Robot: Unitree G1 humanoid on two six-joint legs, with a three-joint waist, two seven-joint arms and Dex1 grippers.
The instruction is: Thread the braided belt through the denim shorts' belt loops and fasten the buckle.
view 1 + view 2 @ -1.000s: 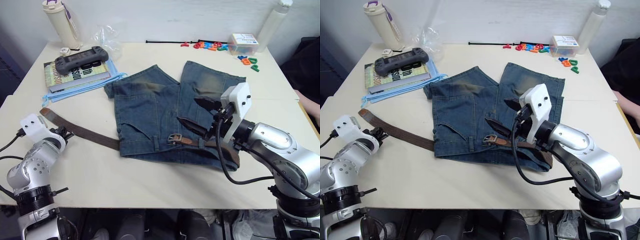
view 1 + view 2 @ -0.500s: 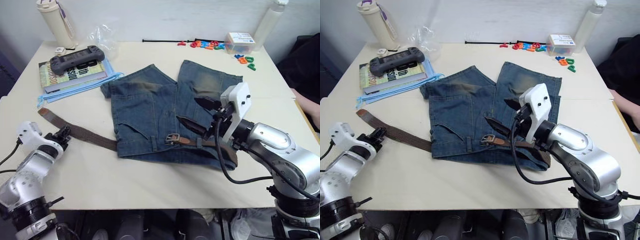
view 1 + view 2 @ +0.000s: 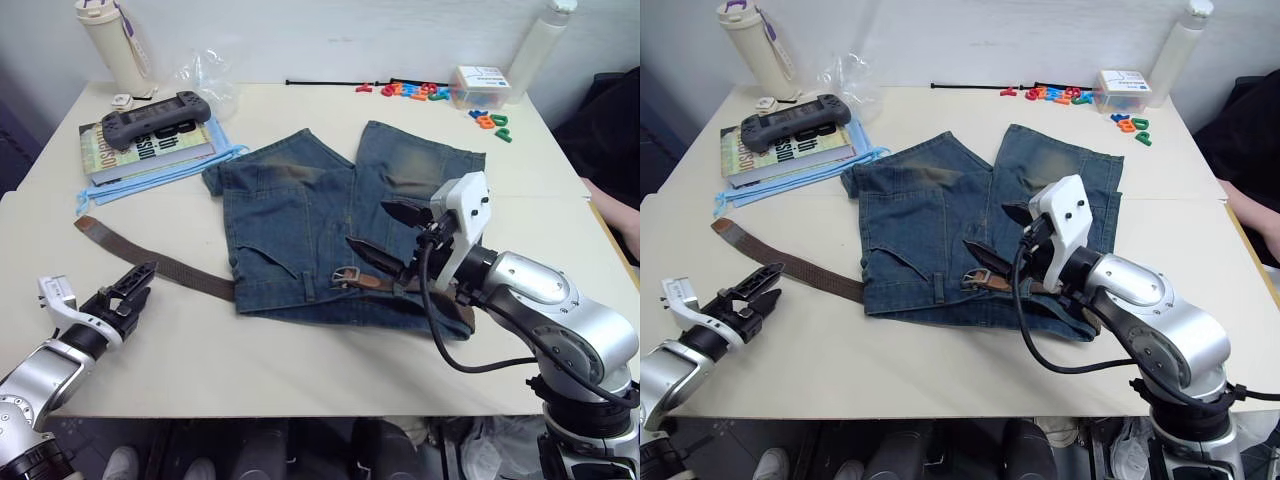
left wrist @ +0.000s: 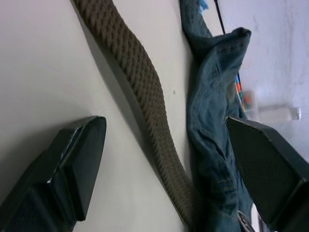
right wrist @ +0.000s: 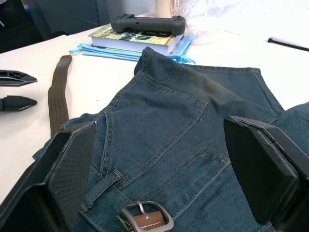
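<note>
The denim shorts (image 3: 300, 215) lie flat mid-table, waistband toward me. The braided belt (image 3: 165, 265) runs from its free end at the left across the bare table and goes under the waistband by a belt loop (image 3: 309, 288). The buckle (image 3: 347, 276) rests on the waistband, its tan tab pointing right, and more strap curls at the shorts' right edge (image 3: 462, 312). My left gripper (image 3: 138, 287) is open, low over the table just short of the strap (image 4: 145, 92), holding nothing. My right gripper (image 3: 378, 232) hovers open above the shorts, just behind the buckle (image 5: 145, 218).
A book with a game controller (image 3: 155, 110) on it lies on blue cloth at the back left, beside a bottle (image 3: 110, 40) and a plastic bag. Coloured letters (image 3: 420, 90), a small box and a white bottle stand at the back right. A person's hand (image 3: 630, 215) shows at the right edge.
My left gripper has opened and shifted over the table, now just short of the strap. The right gripper has barely moved over the shorts. The belt stays on the table.
</note>
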